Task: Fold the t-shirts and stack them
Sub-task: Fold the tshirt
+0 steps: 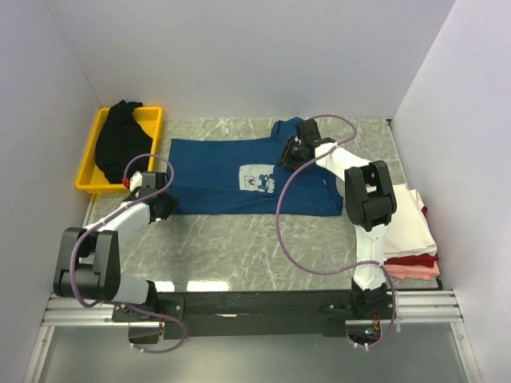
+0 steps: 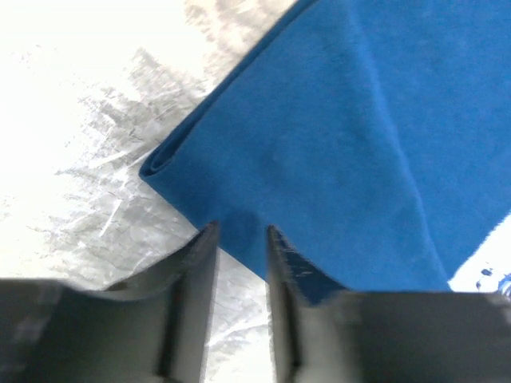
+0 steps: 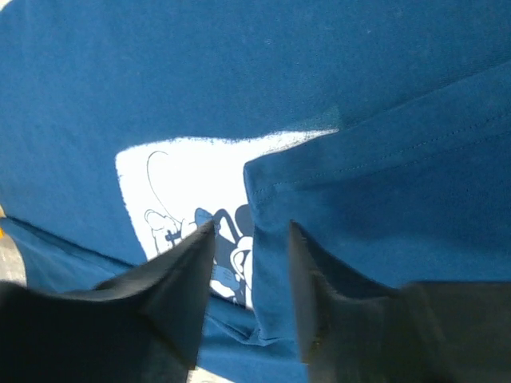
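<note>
The dark blue t-shirt (image 1: 215,171) lies partly folded on the marble table, its pale cartoon-mouse print (image 1: 257,179) facing up. My left gripper (image 1: 162,205) is open at the shirt's near left corner. In the left wrist view its fingertips (image 2: 239,233) straddle the shirt's edge (image 2: 319,159). My right gripper (image 1: 289,152) is open over the shirt's far right part. In the right wrist view (image 3: 251,229) the hemmed edge of a folded-in flap (image 3: 383,183) lies between the jaws, partly covering the print (image 3: 176,183). A black t-shirt (image 1: 120,144) lies heaped in the bin.
A yellow bin (image 1: 152,120) stands at the far left. A stack of folded shirts sits at the right edge: white (image 1: 407,219) on top, red (image 1: 411,260) and pink (image 1: 417,272) below. White walls close in on three sides.
</note>
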`<state>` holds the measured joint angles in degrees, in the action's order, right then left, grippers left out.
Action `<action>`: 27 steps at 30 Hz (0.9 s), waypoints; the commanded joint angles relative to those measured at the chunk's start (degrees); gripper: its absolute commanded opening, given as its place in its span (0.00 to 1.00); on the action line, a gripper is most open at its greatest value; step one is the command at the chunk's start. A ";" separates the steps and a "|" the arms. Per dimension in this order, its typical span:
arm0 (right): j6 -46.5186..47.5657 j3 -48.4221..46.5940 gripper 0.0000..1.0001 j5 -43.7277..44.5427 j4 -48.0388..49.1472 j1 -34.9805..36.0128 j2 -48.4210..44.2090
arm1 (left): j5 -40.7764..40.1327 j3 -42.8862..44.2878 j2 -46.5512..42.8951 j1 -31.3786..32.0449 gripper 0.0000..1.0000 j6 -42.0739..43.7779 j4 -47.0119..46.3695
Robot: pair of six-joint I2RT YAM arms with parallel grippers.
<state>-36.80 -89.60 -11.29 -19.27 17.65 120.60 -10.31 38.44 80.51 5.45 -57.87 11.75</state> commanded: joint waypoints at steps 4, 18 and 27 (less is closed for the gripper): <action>2.87 -0.93 0.51 0.65 -1.64 0.19 -8.26 | 0.37 0.06 -6.49 -0.09 0.43 0.74 0.90; -1.43 35.88 0.47 10.41 -0.08 -3.58 -40.94 | -2.26 -8.55 -14.86 -2.98 0.45 -2.78 1.71; -2.40 52.15 0.47 8.13 5.37 -12.80 -51.33 | 0.37 -10.13 -11.08 -5.28 0.51 -1.28 -7.77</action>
<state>-38.74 -39.70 -2.63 -18.52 7.70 71.90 -11.14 28.82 68.79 0.47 -59.61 10.55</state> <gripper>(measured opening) 0.472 0.507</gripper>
